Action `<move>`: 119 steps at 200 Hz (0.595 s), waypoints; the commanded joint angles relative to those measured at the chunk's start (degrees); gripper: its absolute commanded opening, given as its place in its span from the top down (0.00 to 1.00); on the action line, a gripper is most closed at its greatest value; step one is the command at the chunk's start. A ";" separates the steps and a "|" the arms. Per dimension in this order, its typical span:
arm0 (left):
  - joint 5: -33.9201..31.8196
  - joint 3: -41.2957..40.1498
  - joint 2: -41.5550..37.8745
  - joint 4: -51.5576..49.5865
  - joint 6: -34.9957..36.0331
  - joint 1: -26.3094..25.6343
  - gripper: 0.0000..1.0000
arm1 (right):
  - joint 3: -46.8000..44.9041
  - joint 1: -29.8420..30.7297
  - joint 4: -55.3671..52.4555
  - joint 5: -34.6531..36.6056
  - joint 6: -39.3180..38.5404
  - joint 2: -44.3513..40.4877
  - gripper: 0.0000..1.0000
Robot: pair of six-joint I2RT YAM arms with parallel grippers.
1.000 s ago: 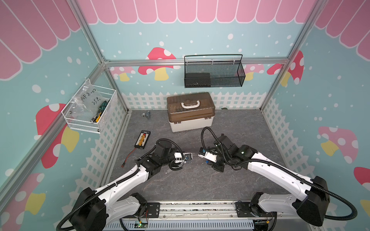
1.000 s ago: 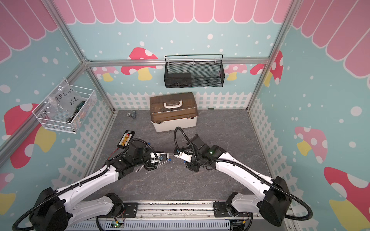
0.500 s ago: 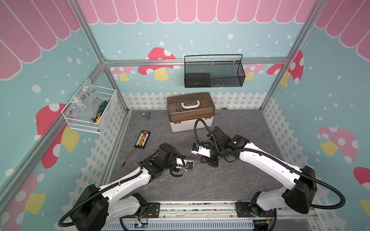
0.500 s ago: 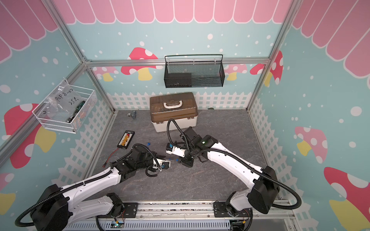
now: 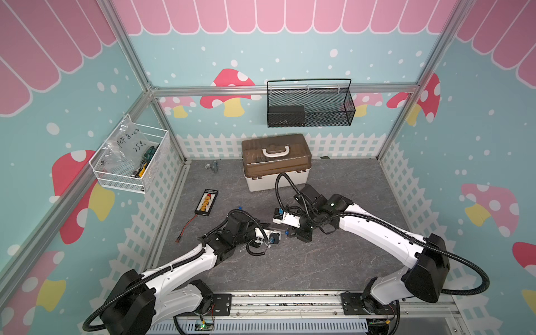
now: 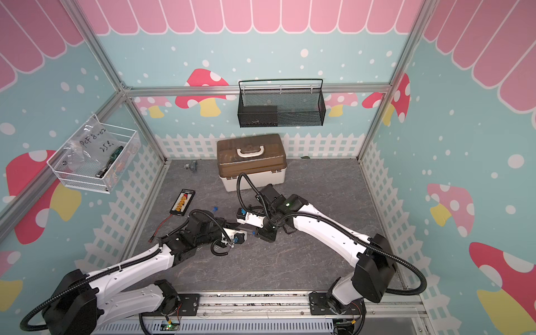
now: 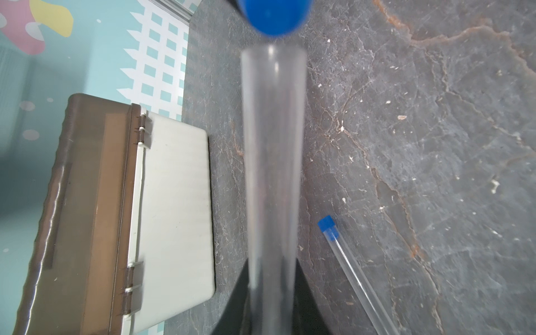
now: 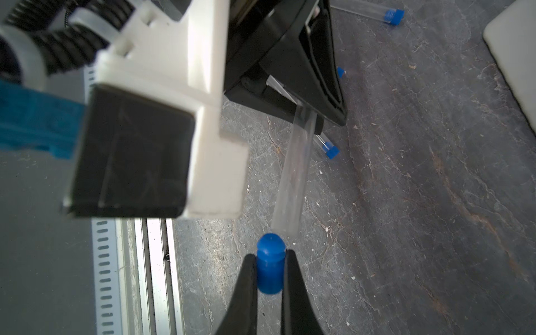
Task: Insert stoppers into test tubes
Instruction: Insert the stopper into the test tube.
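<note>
Left pincer (image 7: 274,290): clenched on the closed end of a clear test tube (image 7: 274,159). In both top views the tube is carried low above the table, its long axis running from the robot's left to its right and its open mouth facing the right pincer. Stopper (image 8: 269,272): blue and plug-shaped, with its domed end pointing at the tube mouth. A narrow gap separates the two, so the stopper is not seated. In the right wrist view the mouth sits slightly to one side of the stopper's axis. Right pincer (image 8: 270,256): clenched on the stopper's body, one finger on each side. Stoppered tubes (image 8: 330,151) lie flat on the table beyond the left pincer, apart from one another, and one shows beside the held tube in the left wrist view (image 7: 351,261). Table (image 5: 333,261): a grey stone-pattern surface with brownish veins and pale specks of debris. On the left wall hangs a white wire basket (image 5: 120,182) holding a labelled plastic bag and small tools. A black board (image 5: 206,202) with yellow connectors lies at the table's left, with a thin lead trailing from it. At the rear centre stands a box (image 5: 277,162) with a brown see-through lid and white handle. A black mesh basket (image 5: 327,113) hangs on the rear wall. The walls are teal with mushrooms, pink scallops and a white picket fence, set in an aluminium frame.
</note>
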 commanded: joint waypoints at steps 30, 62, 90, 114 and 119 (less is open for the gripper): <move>0.56 -1.05 -1.35 1.74 0.60 -0.25 1.00 | 0.66 0.56 0.07 1.37 -0.04 1.06 1.00; 1.70 -1.18 -1.65 1.98 0.25 -0.27 1.00 | 0.99 0.65 0.32 1.72 0.26 1.77 1.00; 1.97 -1.31 -1.84 2.32 0.21 -0.43 1.00 | 1.74 0.81 0.50 1.72 0.61 2.82 1.00; 2.06 -1.31 -1.80 2.29 0.37 -0.52 1.00 | 2.65 0.92 0.45 1.77 0.88 3.74 1.00; 1.94 -1.37 -1.80 2.35 0.38 -0.60 1.00 | 2.78 0.95 0.50 1.73 0.86 3.87 1.00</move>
